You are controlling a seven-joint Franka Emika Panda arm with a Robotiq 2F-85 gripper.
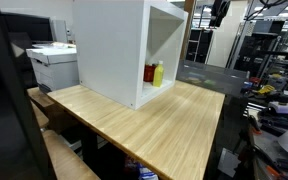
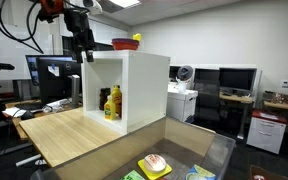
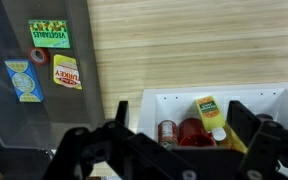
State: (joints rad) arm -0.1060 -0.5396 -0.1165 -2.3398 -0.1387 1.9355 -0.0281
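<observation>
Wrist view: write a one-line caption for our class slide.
Open black pincer above a white open-fronted cabinet holding a yellow bottle and red containers, on a pale wooden tabletop.

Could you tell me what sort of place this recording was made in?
Probably a lab or office: a storage box stands near the wooden table, and computer monitors stand in the background.

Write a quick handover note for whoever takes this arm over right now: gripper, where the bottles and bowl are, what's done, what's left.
Gripper: open and empty, hovering by the top front edge of the white cabinet.
Things: yellow bottle and red containers stand inside the cabinet, which sits on the wooden table. Red bowl sits on top of the cabinet.
Done: nothing gripped or touched.
Left: no grasp has begun yet.
</observation>
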